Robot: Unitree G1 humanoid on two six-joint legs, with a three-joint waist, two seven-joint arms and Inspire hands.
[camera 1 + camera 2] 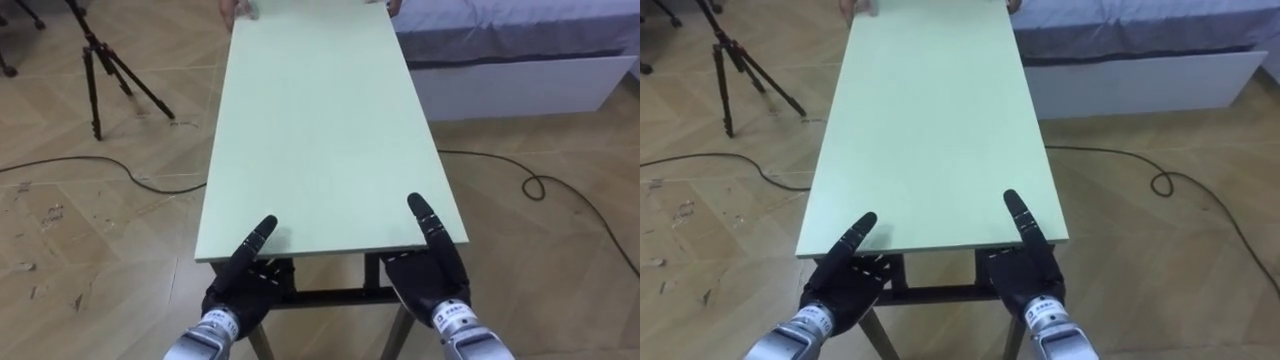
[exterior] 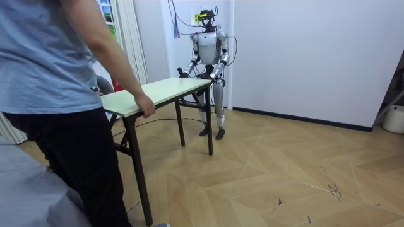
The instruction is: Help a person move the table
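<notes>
A long table with a pale green top (image 1: 320,130) and dark metal legs stretches away from me. My left hand (image 1: 240,285) clamps its near edge at the left corner, thumb on top and fingers underneath. My right hand (image 1: 432,270) is open at the right corner. At the far end a person's hands (image 1: 238,10) grip the table's edge. In the room view the person (image 2: 57,75) stands in the foreground with one hand (image 2: 145,106) on the table (image 2: 158,91), and I stand upright at the opposite end.
A black tripod (image 1: 100,60) stands on the wooden floor to the far left of the table. A bed with a white base (image 1: 520,75) lies to the far right. Dark cables (image 1: 540,185) run over the floor on both sides. White wall (image 2: 303,50) behind me.
</notes>
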